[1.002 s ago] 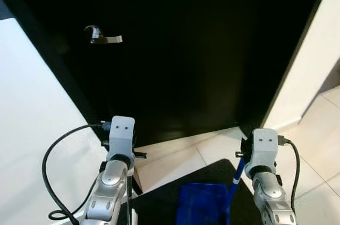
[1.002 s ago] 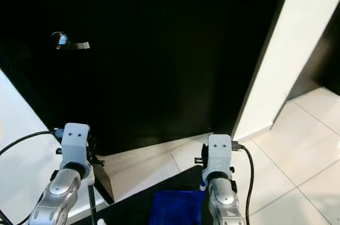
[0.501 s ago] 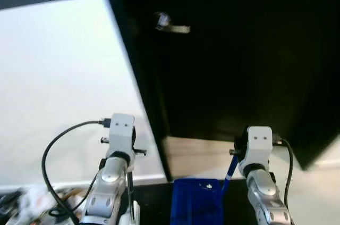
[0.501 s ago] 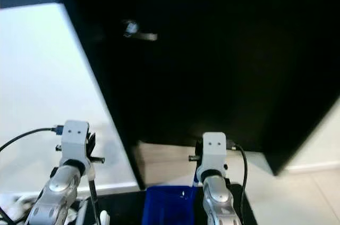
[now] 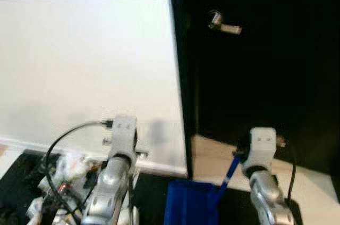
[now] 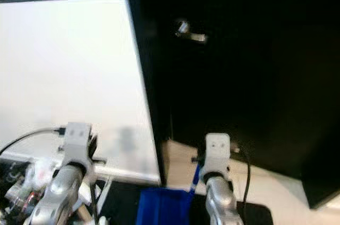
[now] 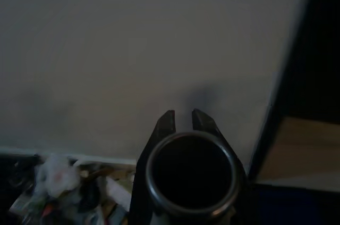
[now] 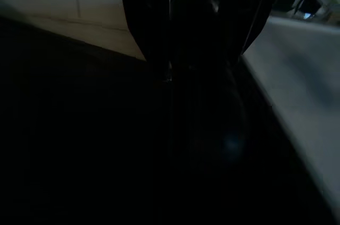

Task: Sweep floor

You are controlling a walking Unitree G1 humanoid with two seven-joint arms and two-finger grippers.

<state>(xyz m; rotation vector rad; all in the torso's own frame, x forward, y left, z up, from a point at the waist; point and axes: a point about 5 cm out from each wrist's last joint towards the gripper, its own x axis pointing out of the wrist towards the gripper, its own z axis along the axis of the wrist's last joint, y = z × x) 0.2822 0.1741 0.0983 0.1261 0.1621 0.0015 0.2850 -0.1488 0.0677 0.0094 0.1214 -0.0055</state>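
Jaws, left, grip your broom pole (image 7: 191, 174); right, the blue dustpan's handle. Litter (image 5: 66, 174) lies at nine o'clock.

This looks like a home, in a hallway or entrance area. A tall dark door (image 5: 265, 65) with a silver lever handle (image 5: 224, 24) stands next to a plain white wall (image 5: 85, 65) with a white baseboard (image 5: 159, 167). The floor (image 5: 212, 153) has light tiles. A small heap of mixed litter (image 5: 64, 174) lies near the wall.
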